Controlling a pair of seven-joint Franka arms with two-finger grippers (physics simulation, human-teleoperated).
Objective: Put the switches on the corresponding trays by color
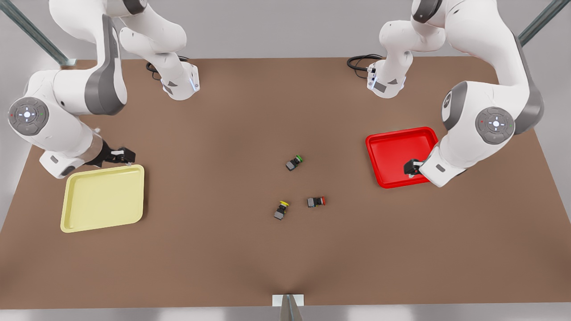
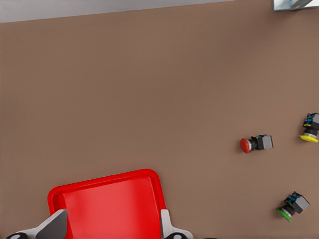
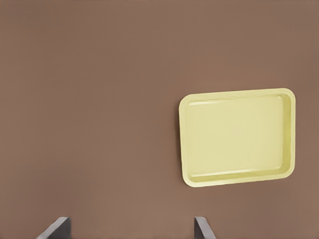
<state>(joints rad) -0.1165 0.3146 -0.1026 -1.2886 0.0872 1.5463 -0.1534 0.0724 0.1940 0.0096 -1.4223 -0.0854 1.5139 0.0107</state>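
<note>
Switches lie loose near the middle of the brown desk (image 1: pixel 223 249), 3 in all, each a tiny black-and-grey body tipped on its side with a coloured cap. The yellow-capped switch (image 1: pixel 281 209) and the red-capped switch (image 1: pixel 316 201) are seen just beside each other but apart, while the green-capped switch (image 1: pixel 294 162) is placed a little farther back.

The pale yellow tray (image 1: pixel 103 199), shallow with rounded corners and a raised rim, is set at the front view's left. The bright red tray (image 1: pixel 400 156), of about the same size and shape, is set at the front view's right. Both are well apart from the switches.

The left hand (image 2: pixel 110 226) is held over the red tray's near edge, its 2 fingers spread wide apart with nothing between them; the 3 switches are seen beyond it on the desk. The right hand (image 3: pixel 128 228) is held beside the yellow tray's far edge, its fingers likewise spread apart and gripping nothing.
</note>
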